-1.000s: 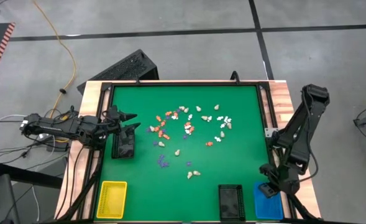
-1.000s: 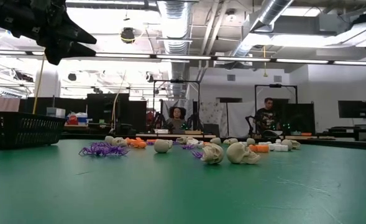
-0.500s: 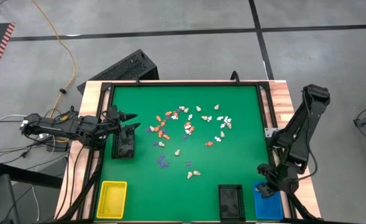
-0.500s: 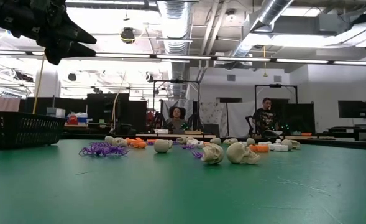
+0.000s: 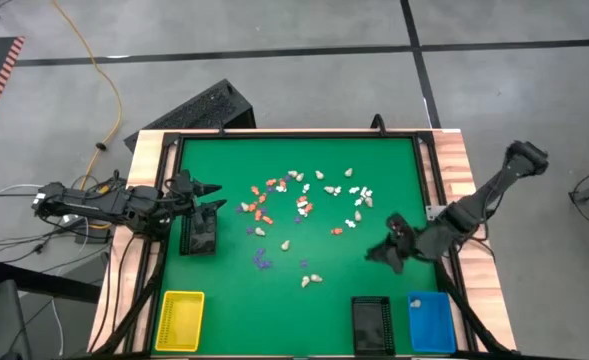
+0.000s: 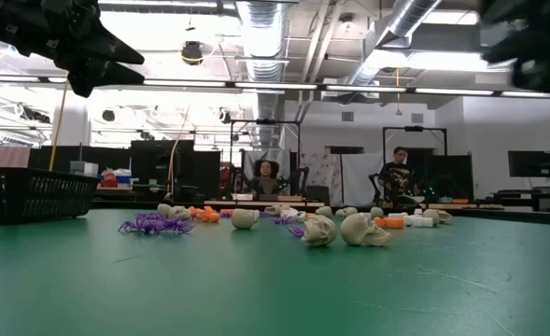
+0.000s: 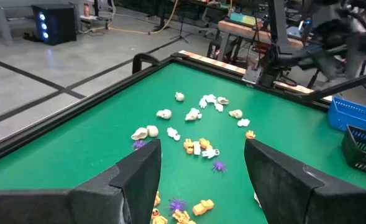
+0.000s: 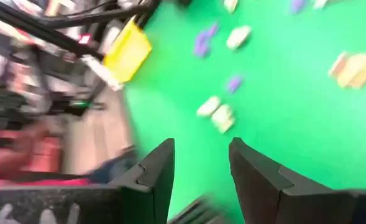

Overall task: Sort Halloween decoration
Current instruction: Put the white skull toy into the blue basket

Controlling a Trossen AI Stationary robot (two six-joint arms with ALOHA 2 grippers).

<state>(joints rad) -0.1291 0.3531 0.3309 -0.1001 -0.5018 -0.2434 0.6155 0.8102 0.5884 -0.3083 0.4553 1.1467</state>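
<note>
The Halloween decoration is a scatter of tiny orange, white, cream and purple figurines lying on the middle of the green mat. They also show in the left wrist view and the low view. My left gripper hovers open at the mat's left edge, above a black tray, pointing toward the scatter. My right gripper hangs open over the mat's right half, clear of the surface, with nothing between its fingers. Cream and purple figurines lie ahead of it.
Along the near edge stand a yellow tray, a second black tray and a blue tray. A raised black frame borders the mat. People sit in the room beyond the table.
My right gripper has swung away from above the blue tray at the near right corner, going up and toward the table's middle, over the mat. It has rolled as it went and now points toward the figurines. The left arm has kept still.
</note>
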